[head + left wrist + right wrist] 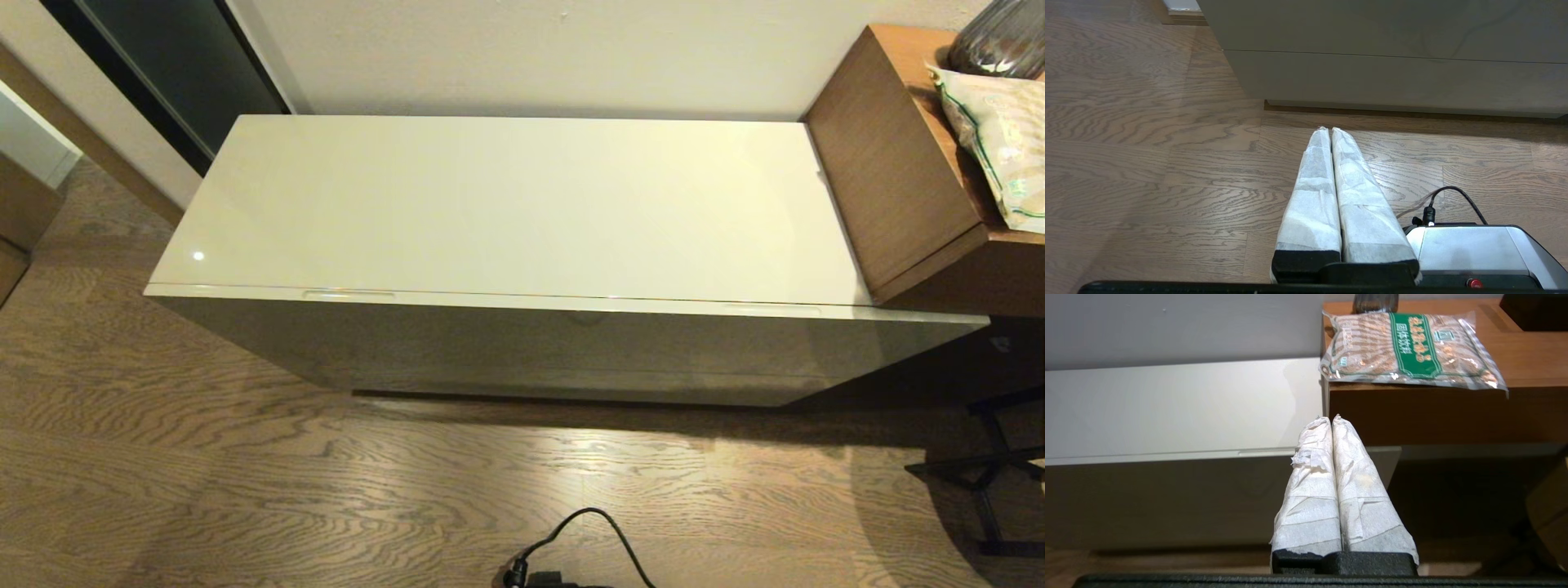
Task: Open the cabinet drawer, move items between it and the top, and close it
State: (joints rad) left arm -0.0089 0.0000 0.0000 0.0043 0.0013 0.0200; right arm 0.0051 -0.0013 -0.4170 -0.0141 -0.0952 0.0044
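Note:
The cabinet drawer [571, 347] is closed, its glossy beige front flush under the top, with two slim handle slots along its upper edge. The top [506, 204] is a bare cream slab. No slippers show in any view. Neither arm shows in the head view. My left gripper [1329, 130] is shut with nothing in it, low over the wood floor in front of the drawer front [1392, 77]. My right gripper [1331, 418] is shut and empty, level with the cabinet's right end near a handle slot [1267, 451].
A taller brown wooden desk [898, 163] stands against the cabinet's right end, with a green-and-white printed packet [1408, 349] lying on it. A black cable [604, 531] runs over the floor by my base. A dark chair leg [988, 465] stands at the right.

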